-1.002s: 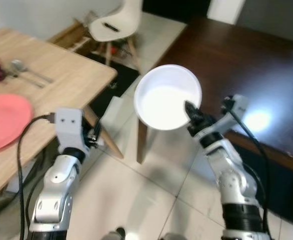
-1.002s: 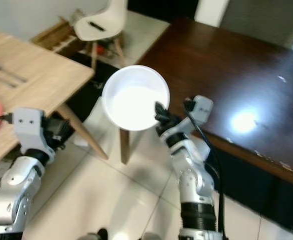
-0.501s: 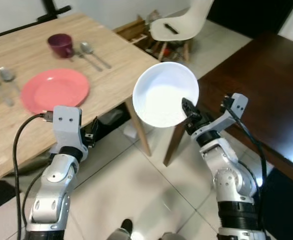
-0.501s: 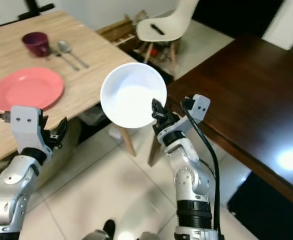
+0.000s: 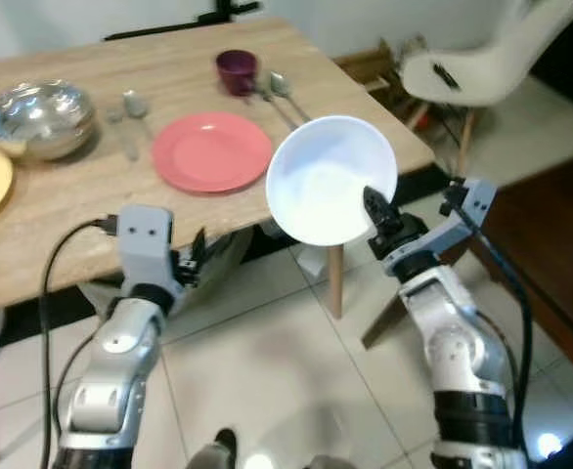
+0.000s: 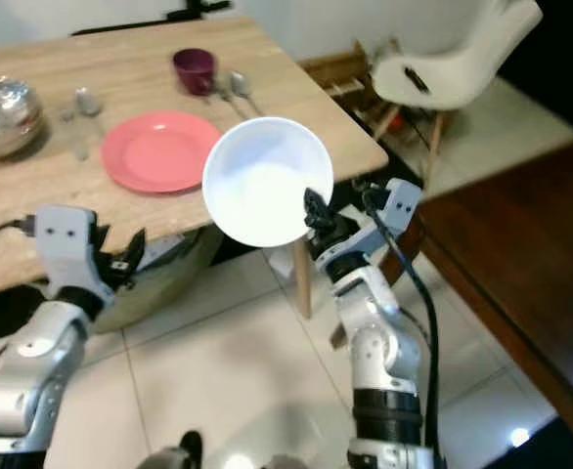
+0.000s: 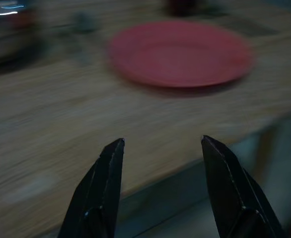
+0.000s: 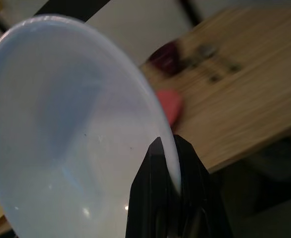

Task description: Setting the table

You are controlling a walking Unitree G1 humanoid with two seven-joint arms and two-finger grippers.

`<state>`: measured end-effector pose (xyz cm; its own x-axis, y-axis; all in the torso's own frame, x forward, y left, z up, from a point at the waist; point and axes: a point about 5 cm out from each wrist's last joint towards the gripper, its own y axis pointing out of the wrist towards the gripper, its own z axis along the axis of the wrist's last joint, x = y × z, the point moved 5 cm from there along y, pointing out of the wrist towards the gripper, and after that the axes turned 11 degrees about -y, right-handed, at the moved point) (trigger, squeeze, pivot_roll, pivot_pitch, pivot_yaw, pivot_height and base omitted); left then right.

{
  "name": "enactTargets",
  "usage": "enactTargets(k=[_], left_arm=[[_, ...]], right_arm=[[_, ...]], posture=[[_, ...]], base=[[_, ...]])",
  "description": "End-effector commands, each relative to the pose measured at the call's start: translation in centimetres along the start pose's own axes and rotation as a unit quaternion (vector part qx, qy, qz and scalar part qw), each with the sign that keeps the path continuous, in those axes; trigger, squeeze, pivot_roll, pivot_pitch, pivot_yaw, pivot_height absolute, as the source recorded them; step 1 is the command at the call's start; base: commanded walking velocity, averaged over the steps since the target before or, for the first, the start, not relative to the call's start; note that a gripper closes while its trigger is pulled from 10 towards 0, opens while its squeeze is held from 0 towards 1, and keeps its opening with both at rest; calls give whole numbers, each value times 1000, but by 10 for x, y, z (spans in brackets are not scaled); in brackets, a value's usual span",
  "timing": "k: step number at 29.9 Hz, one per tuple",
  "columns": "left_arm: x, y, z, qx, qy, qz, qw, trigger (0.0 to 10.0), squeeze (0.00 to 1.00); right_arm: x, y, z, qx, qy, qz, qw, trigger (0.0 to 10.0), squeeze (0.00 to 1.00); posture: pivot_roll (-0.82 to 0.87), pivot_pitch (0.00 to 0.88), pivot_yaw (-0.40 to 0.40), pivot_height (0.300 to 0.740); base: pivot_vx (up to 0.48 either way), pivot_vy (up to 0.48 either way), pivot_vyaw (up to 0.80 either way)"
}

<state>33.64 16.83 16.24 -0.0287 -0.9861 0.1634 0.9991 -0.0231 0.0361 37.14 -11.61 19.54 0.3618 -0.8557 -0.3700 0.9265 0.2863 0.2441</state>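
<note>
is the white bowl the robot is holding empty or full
Empty. The white bowl, pinched at its rim by the right gripper, is tipped toward the camera and its inside shows bare.

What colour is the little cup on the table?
Dark purple; the cup shows best in the left eye view.

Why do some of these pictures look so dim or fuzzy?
Left wrist view is dark and soft: the pink plate is blurred, the open left gripper sharper. Right wrist view blurs the table behind the white bowl. Eye views are bright; the bowl looks washed out.
</note>
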Motion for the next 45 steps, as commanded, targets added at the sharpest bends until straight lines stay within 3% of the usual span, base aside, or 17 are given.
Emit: enactTargets(k=[1,16,21,31,39,45], left_arm=[[1,-2,-6,-11,2,1,1000,10000,0],[2,0,-5,-11,2,-1,1000,10000,0],[2,3,-4,-10,9,-2,1000,10000,0],[7,7,-1,-3,23,-16,1000,10000,0],[10,8,1,1,28,-22,999,10000,0],[16,6,7,18,51,-42,998,10000,0]], right_arm=[[4,-3,-1,-1,2,-6,1000,10000,0],[6,0,3,4,6,-11,1000,10000,0],[25,-1,4,9,16,-69,997,10000,0],[30,-3,13,28,10,-81,996,10000,0],[18,1,18,40,16,-52,998,10000,0],[18,0,19,44,10,-54,998,10000,0]], posture=[[-101,75,3,740],[-100,72,5,740],[-100,71,8,740],[-101,70,11,740],[-100,70,14,740],[-100,72,15,740]], base=[[0,0,756],[0,0,751],[0,0,299],[410,0,0],[480,0,0],[480,0,0]])
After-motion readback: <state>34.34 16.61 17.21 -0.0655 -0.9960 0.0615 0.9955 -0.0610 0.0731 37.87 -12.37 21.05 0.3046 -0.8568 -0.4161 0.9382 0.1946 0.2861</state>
